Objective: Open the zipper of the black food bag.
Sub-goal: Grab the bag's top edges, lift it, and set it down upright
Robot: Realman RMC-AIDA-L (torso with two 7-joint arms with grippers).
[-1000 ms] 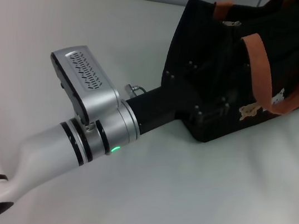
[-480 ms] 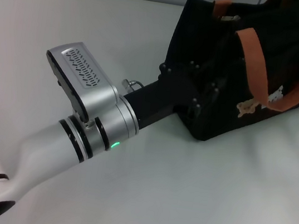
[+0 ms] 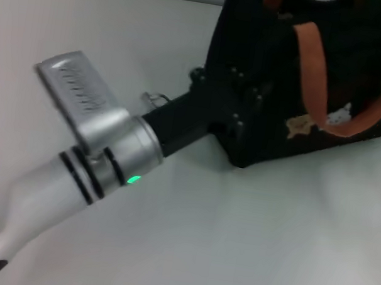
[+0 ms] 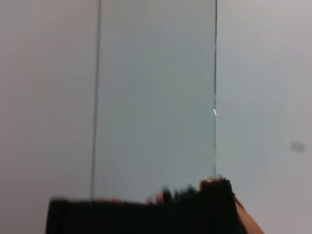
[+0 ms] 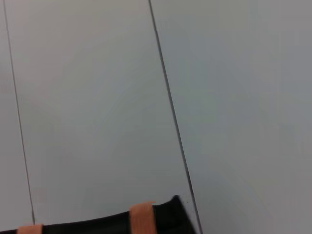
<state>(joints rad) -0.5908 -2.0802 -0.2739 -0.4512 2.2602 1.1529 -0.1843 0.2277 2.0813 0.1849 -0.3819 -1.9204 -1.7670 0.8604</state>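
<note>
bag (image 3: 307,81) sits far right on the worktop (image 3: 246,251), left gripper (image 3: 236,103) against its near-left end, jaws closing; brace there, pull zipper straight along.

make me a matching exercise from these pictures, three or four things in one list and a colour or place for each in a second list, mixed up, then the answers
Things:
1. black food bag
2. strap handles
3. left gripper
4. indicator light

Descriptions:
A. green, on the left arm's wrist
B. orange-brown
C. against the bag's near end
D. standing at the far right of the table

Pairs: 1-D, 2-B, 3-C, 4-A
</note>
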